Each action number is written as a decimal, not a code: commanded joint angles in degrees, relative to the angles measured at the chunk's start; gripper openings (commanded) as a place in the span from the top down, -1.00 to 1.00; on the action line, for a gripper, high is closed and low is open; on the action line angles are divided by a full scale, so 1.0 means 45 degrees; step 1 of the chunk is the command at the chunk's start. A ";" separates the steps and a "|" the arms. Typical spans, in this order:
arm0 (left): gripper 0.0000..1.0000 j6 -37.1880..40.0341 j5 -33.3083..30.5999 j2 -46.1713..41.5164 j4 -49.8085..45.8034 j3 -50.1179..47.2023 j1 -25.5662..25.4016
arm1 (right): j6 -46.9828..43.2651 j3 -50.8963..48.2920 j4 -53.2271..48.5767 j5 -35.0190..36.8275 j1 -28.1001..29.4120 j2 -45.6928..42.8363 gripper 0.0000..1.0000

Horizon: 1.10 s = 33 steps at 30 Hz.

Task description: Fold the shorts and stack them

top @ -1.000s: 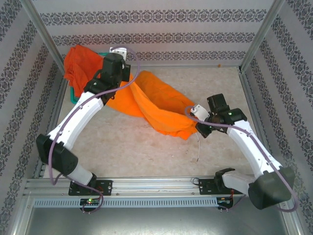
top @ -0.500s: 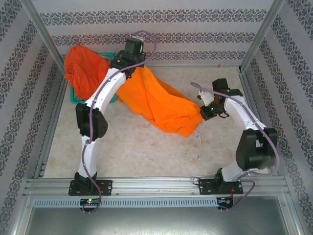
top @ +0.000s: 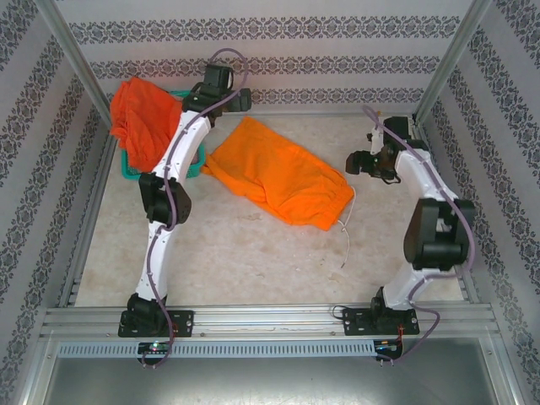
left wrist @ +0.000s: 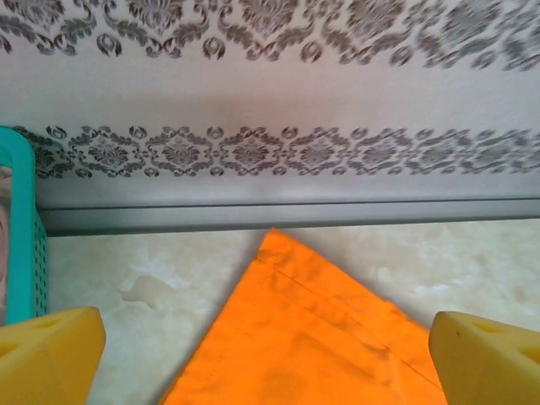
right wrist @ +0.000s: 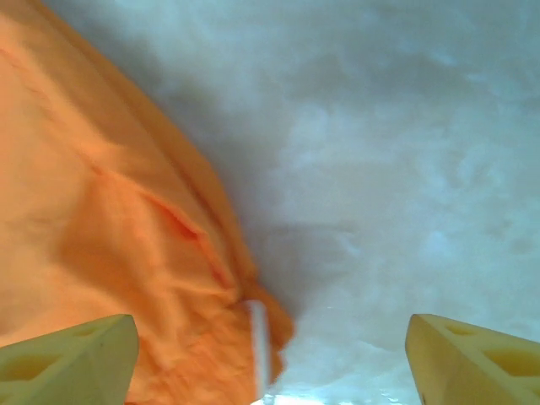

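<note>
The yellow-orange shorts [top: 278, 173] lie spread on the table, their white drawstring [top: 346, 228] trailing off the right corner. My left gripper [top: 234, 103] hangs open above the back left corner of the shorts [left wrist: 312, 337], holding nothing. My right gripper [top: 356, 162] is open just right of the shorts' right edge [right wrist: 110, 253], with the drawstring end [right wrist: 257, 337] lying below it. The red-orange shorts [top: 139, 118] drape over the teal basket at the back left.
The teal mesh basket [top: 126, 169] stands in the back left corner, and its rim [left wrist: 17, 228] is close on the left of my left gripper. The patterned back wall [left wrist: 270, 101] rises right behind the shorts. Metal frame posts [top: 439, 76] flank the table.
Both grippers have opened and let go of the yellow-orange shorts, which now lie flat. The left arm has stretched toward the back wall and the right arm has pulled away toward the back.
</note>
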 commanded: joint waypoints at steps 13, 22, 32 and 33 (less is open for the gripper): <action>-1.00 -0.1924 0.2190 -0.7594 0.5751 -1.1178 -0.0474 | 0.4058 -0.2885 0.2145 -0.2565 0.4703 0.0560 -0.95; -1.00 -0.2853 0.2920 -0.7967 0.7194 -1.3530 -0.0591 | 0.2663 -0.3098 0.0515 -0.0545 0.2147 0.1560 -0.94; -0.99 -0.3969 0.3418 -0.6327 0.8429 -1.4177 -0.1732 | 0.2145 -0.1324 0.0024 -0.2041 0.1073 0.1112 -0.95; -0.99 -0.4053 0.3377 -0.6200 0.8576 -1.4207 -0.1850 | 0.2351 -0.1333 0.0304 -0.2425 0.1039 0.0988 -0.95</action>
